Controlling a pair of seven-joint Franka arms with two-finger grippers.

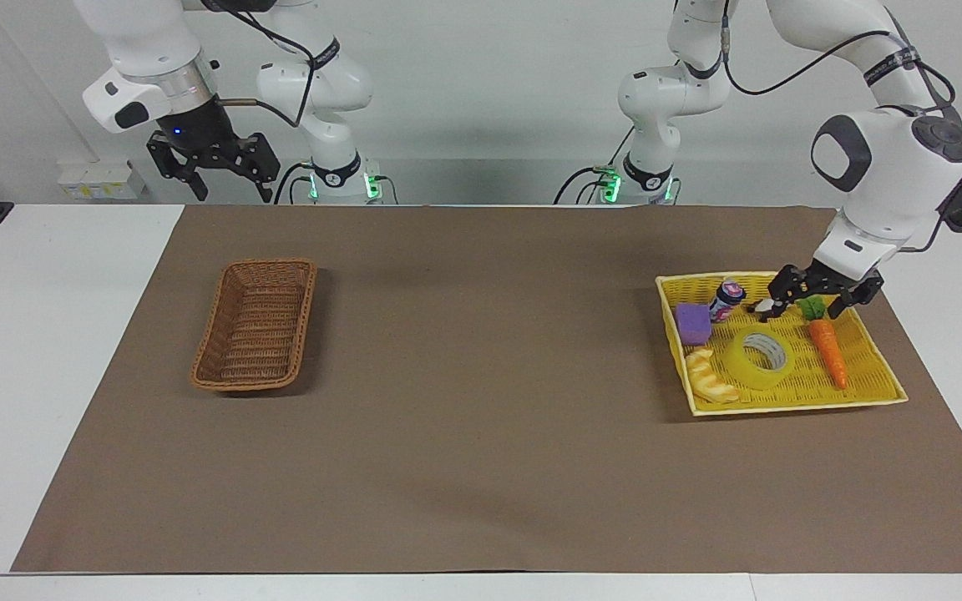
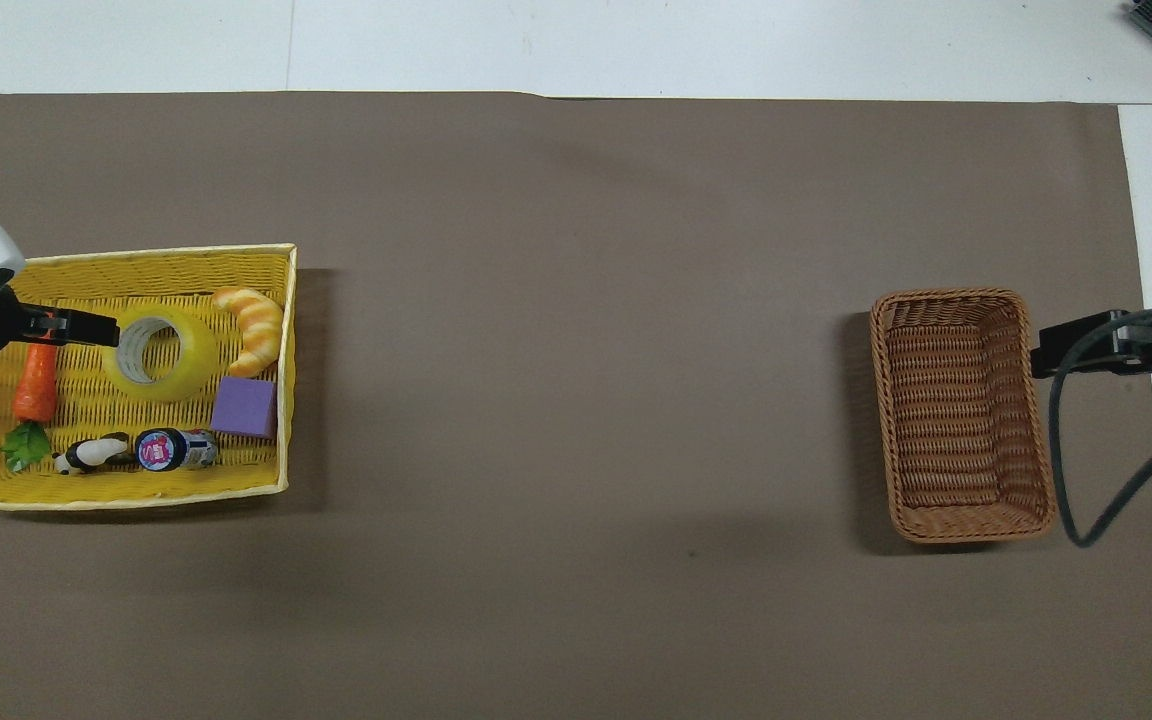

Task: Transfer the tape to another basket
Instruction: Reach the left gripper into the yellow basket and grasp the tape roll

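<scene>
The tape (image 1: 760,357) lies flat in the yellow tray (image 1: 865,392) at the left arm's end of the worktop, hemmed in by the carrot (image 1: 828,351), the croissant toy (image 1: 711,377) and the purple block (image 1: 693,323). The left tool (image 1: 811,302) hangs over the tray with its fingers spread, holding nothing, above the carrot's tip and the edge of the tape. The risk I see is crowding: a finger coming down off-centre could strike the carrot or push the roll against the croissant toy (the roll is wide, so a rim grip may slip). The right tool (image 1: 212,167) waits raised, spread and empty. The wicker basket (image 1: 255,324) stands well apart, and its narrow mouth could catch a tilted roll.
</scene>
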